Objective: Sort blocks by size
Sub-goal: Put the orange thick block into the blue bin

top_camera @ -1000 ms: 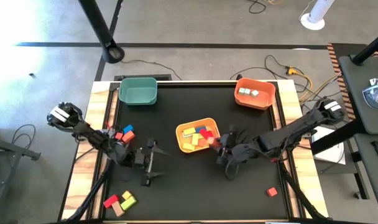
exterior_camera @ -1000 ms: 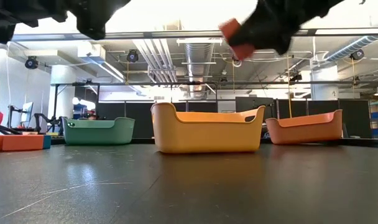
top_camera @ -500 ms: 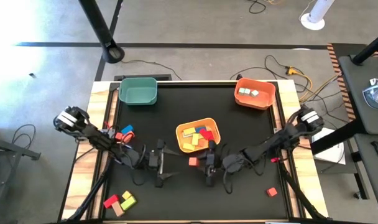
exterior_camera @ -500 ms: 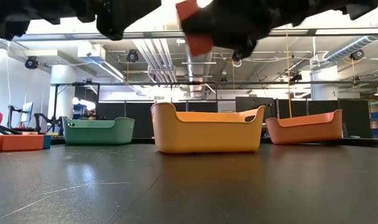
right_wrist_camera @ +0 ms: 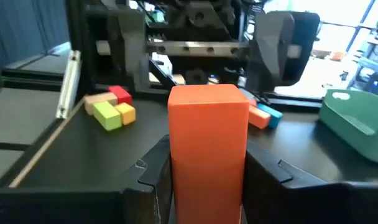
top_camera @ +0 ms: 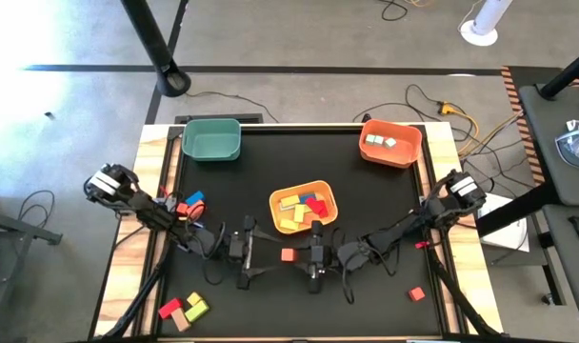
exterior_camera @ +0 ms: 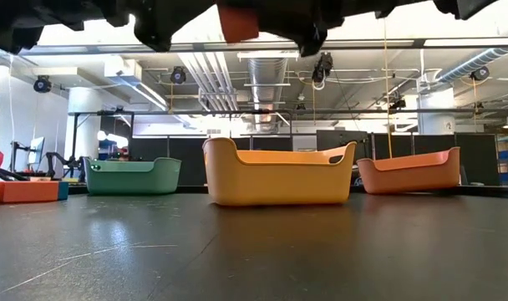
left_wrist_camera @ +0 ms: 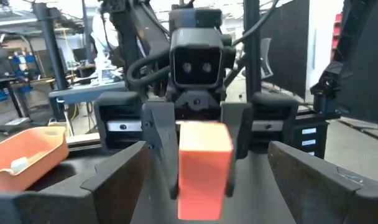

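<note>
Two pincers face each other above the front middle of the desk (top_camera: 385,191), and between them hangs one orange-red block (top_camera: 288,254). The right pincer (top_camera: 304,257) is clenched on that block: its own wrist view shows the block (right_wrist_camera: 208,143) standing upright between the two dark fingers, squeezed at its lower part so that the upper part sticks out free. That free end seems to be the reason for such a hold, since it leaves something for the other arm to take. The left pincer (top_camera: 261,257) points straight at it with its fingers spread wide; in the left wrist view they stand to either side of the block (left_wrist_camera: 203,168) and do not touch it. This looks like a hand-over in mid-air, not yet made.

From desk level the block (exterior_camera: 237,23) shows high above the surface, well clear of the bins.

Behind the meeting point stands the yellow bin (top_camera: 304,207) with several yellow, red and blue blocks in it. The orange bin (top_camera: 391,143) at the back right holds a few pale blocks, and the green bin (top_camera: 211,139) at the back left looks bare inside. Unsorted blocks remain: a cluster (top_camera: 183,309) at the front left, three by the left edge, and a small red cube (top_camera: 416,294) at the front right.
</note>
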`<state>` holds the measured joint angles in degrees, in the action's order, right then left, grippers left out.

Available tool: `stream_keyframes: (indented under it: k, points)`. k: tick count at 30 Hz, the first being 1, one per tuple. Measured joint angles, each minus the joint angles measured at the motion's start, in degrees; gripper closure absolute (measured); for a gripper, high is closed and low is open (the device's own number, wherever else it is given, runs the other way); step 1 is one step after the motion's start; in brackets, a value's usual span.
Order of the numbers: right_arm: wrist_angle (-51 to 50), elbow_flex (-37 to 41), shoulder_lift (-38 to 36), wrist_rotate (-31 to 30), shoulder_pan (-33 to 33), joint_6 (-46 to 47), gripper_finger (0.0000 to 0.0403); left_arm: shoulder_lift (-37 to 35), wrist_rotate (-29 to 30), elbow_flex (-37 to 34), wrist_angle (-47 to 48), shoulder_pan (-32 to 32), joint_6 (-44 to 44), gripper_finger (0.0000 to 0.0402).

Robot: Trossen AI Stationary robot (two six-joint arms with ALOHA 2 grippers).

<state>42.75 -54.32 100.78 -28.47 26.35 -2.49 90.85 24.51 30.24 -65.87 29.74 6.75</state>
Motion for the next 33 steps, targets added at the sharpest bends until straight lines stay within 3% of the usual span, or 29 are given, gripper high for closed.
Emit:
stream_keyframes:
  k: [9, 13, 23, 33]
  points:
    - [-0.1, -1.0, 0.0, 0.1, 0.0, -1.3, 0.0273, 2.9, 0.5, 3.8, 0.1, -0.2, 2.4, 0.0097]
    - [0.0, -1.0, 0.0, 0.1, 0.0, -1.3, 0.0273, 2.9, 3.3, 4.4, 0.3, -0.5, 2.4, 0.0129]
    - [0.6, -0.9, 0.0, -0.4, 0.0, -1.5, 0.0273, 2.9, 3.1, 4.5, 1.0, -1.0, 2.1, 0.0218]
    - [1.4, -0.9, 0.0, 0.0, 0.0, -1.3, 0.0273, 2.9, 2.0, 4.7, 2.7, -1.1, 0.8, 0.0229]
